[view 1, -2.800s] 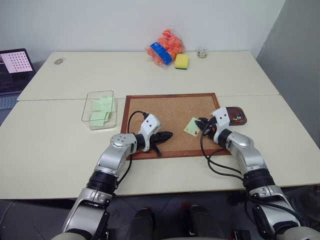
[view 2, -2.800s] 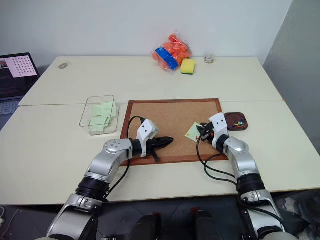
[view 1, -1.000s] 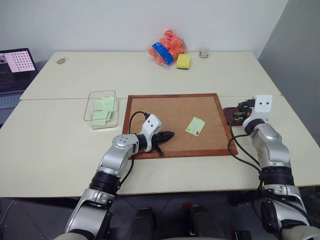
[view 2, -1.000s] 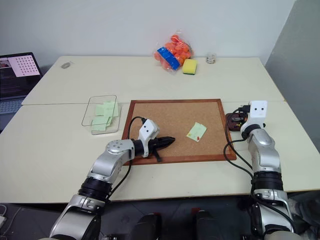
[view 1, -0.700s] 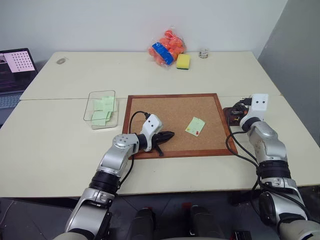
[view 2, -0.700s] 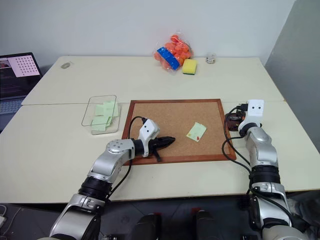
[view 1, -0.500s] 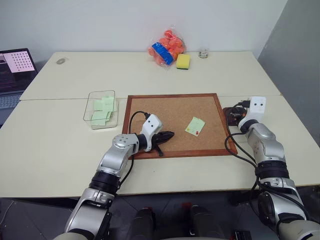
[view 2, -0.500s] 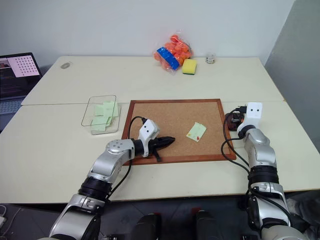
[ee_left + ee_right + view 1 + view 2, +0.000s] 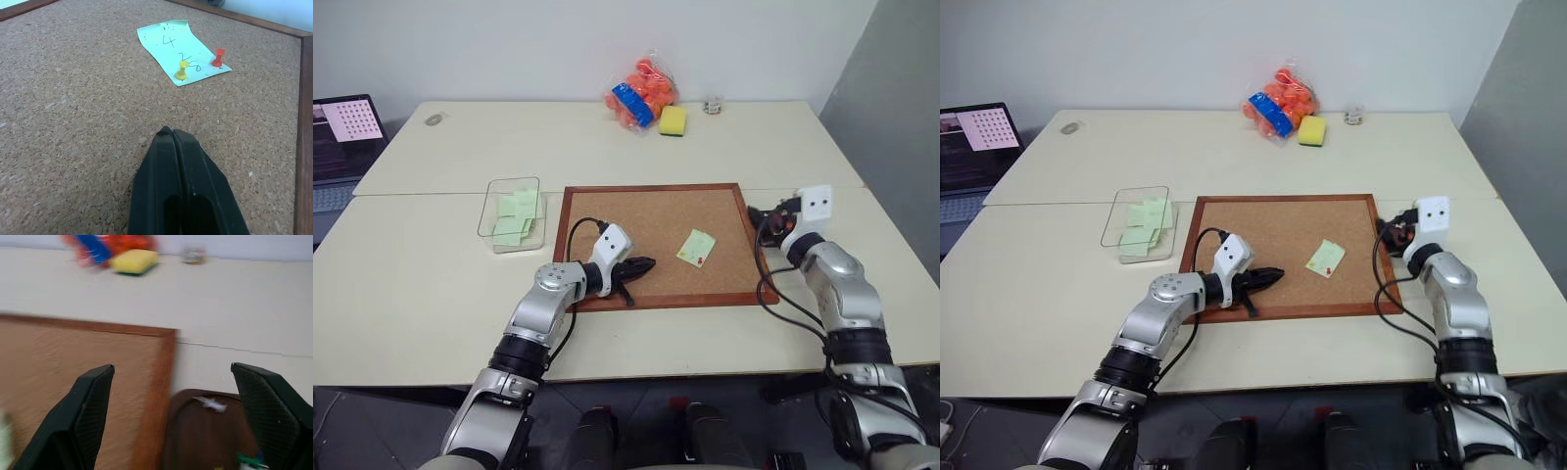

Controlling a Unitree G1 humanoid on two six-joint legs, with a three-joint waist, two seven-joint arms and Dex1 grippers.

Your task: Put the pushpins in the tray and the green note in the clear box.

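Across the pale table [image 9: 440, 294], a wood-framed corkboard [image 9: 646, 211] lies near the front edge, roughly at the middle. Just beside the board's left edge sits the clear box [image 9: 512, 212], with several pale green slips lying inside it. Toward the board's right side, the green note [image 9: 695, 247] lies flat on the cork, held there by two pushpins [image 9: 182, 69], one yellow and one red, both standing in its nearer end. Just off the board's right edge, the tray [image 9: 208, 440] rests on the table, with a few small coloured pins inside it.

By the board's front left corner the left gripper [image 9: 642, 264] lies low over the cork with its two black fingers pressed together and nothing between them, pointing toward the note. At the board's right edge the right gripper [image 9: 188, 421] hangs above the tray and the wooden frame with its fingers spread wide and nothing between them.

At the table's far edge lie a bag of orange things [image 9: 639, 93] and a yellow sponge [image 9: 672, 119].
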